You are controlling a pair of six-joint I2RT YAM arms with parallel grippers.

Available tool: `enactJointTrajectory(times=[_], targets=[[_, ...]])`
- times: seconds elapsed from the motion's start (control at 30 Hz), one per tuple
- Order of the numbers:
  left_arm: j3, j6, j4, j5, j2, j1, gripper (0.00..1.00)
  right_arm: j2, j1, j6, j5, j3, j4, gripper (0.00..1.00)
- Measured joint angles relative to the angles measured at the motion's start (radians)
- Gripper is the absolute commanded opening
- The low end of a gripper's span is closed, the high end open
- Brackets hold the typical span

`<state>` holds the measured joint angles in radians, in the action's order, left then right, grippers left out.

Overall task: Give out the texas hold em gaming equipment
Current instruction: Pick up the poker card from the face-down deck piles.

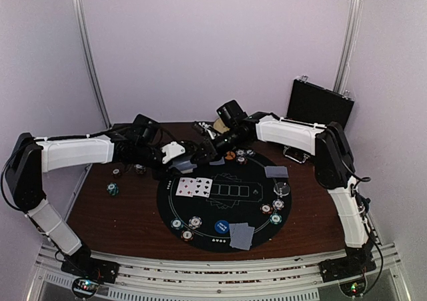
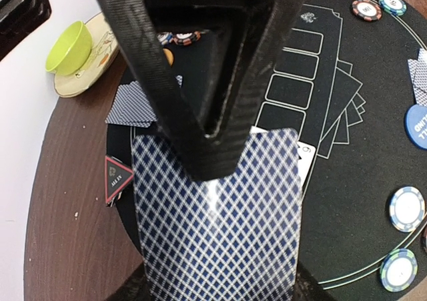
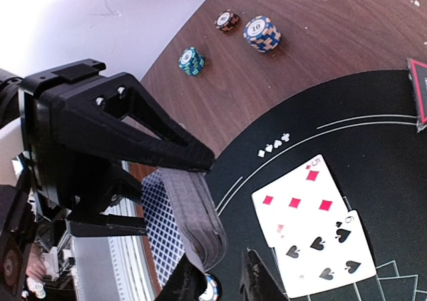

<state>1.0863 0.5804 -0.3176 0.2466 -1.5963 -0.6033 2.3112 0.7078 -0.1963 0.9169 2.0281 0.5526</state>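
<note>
Nearest the arm bases, a face-down pair (image 1: 241, 235) lies at the near edge of the round mat (image 1: 167, 204), with the blue disc (image 1: 221, 226) just to its left. The cut-off white letters on that disc look like the end of a blind label, but I cannot read them whole. Striped chips (image 1: 195, 221) sit left of the disc; I judge them hard, light and smooth-rimmed, best nipped across the rim. At mid-mat two face-up cards (image 3: 313, 227) overlap, a five of diamonds and a six of spades. Just beyond them, over the far-left part of the mat, the left gripper (image 3: 175, 194) is clamped flat across the deck (image 2: 217, 234), with one finger on the top back and one beneath. The cards look thin, light, bendy and slick, so a single one is probably best taken by its free end and slid off gently, or several may fan away. The right gripper (image 3: 220, 277) sits at that free end, jaws narrowed but with a gap showing and nothing pinched that I can see. The red triangle marker (image 2: 117, 179) at the mat's rim reads ALL IN. Out to the far left, on bare wood, a chip stack (image 3: 261, 33) is marked 10.
</note>
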Motion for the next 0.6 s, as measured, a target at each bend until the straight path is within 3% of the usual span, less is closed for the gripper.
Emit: enactJointTrajectory(times=[0.13, 0.3, 0.6], targets=[[0.0, 0.0, 0.006, 0.0, -0.001, 0.0, 0.54, -0.002, -0.002, -0.038, 0.076, -0.024, -0.032, 0.19], [0.0, 0.0, 0.005, 0.0, -0.012, 0.0, 0.54, -0.002, -0.003, -0.08, 0.134, -0.06, -0.071, 0.0], [-0.002, 0.001, 0.01, -0.003, -0.016, -0.001, 0.54, -0.005, -0.016, -0.1, 0.148, -0.078, -0.091, 0.0]])
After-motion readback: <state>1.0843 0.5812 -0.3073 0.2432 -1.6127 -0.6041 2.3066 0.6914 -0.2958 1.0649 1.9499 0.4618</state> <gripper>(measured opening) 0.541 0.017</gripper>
